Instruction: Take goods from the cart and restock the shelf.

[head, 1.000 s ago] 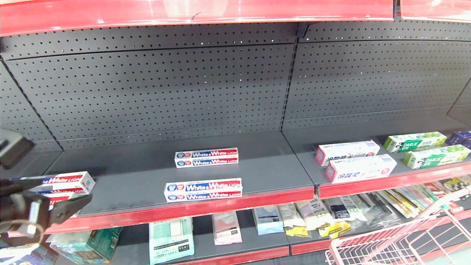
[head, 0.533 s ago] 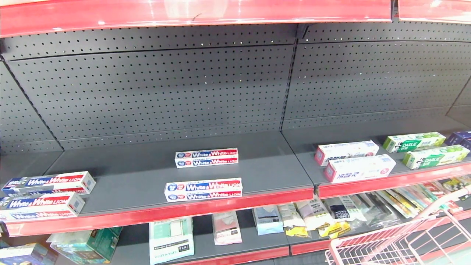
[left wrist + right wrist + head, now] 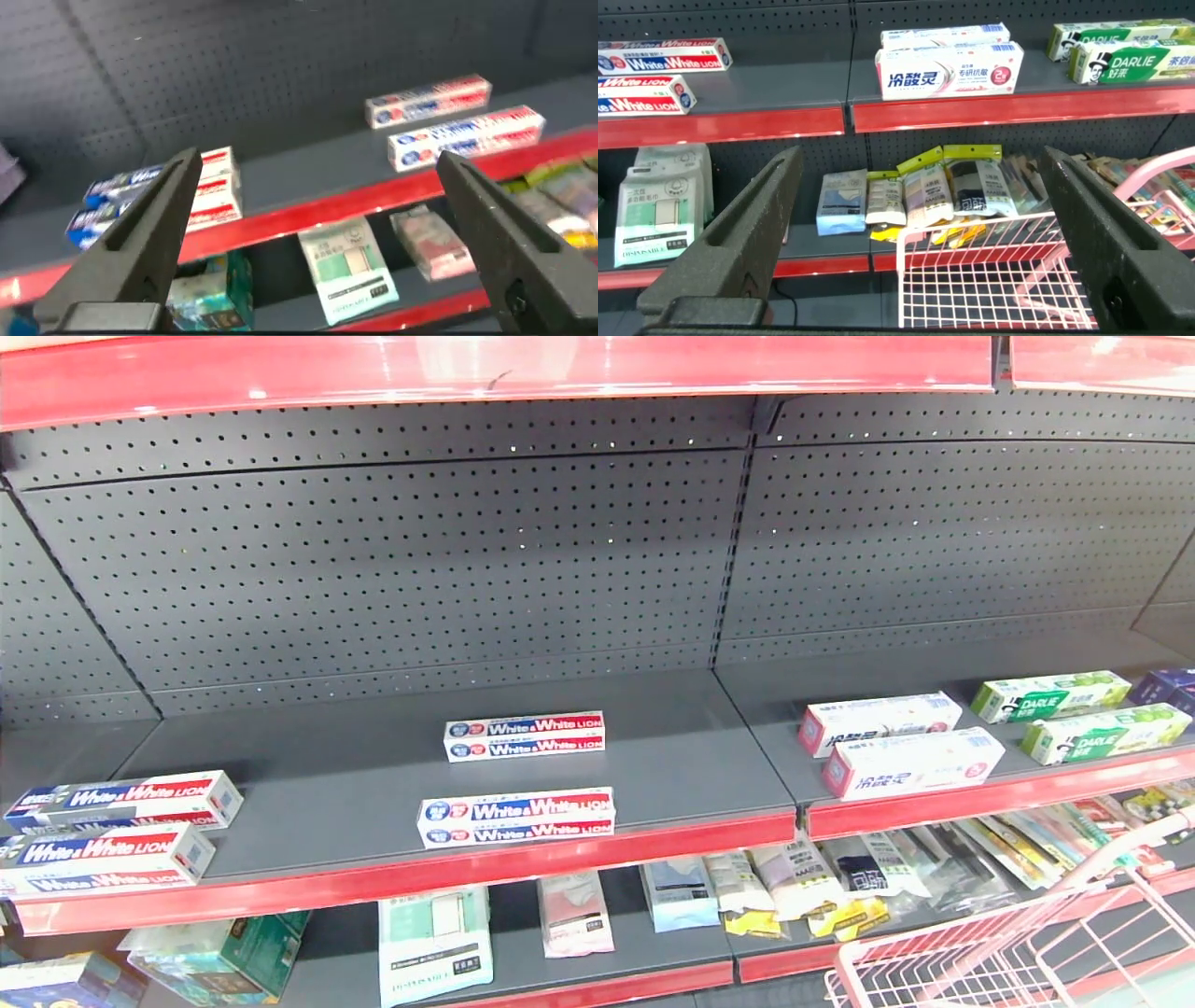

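The grey shelf board (image 3: 355, 775) with a red front lip carries red, white and blue toothpaste boxes: two in the middle (image 3: 524, 735) (image 3: 515, 817) and two at the left end (image 3: 126, 800) (image 3: 98, 859). My left gripper (image 3: 318, 233) is open and holds nothing, in front of the shelf's left part, with those boxes (image 3: 467, 137) beyond it. My right gripper (image 3: 920, 233) is also open with nothing in it. It hangs above the pink wire cart (image 3: 990, 280), which stands at the lower right (image 3: 1027, 943).
White-and-pink toothpaste boxes (image 3: 915, 763) and green ones (image 3: 1106, 732) lie on the right shelf section. The lower shelf holds flat packets (image 3: 794, 882) and a mint pack (image 3: 434, 943). A red upper shelf edge (image 3: 485, 373) overhangs. Bare shelf space lies between the box groups.
My left gripper, seen a second ago at the head view's left edge in front of the left boxes, has drawn out of that view. Both left boxes now show unblocked.
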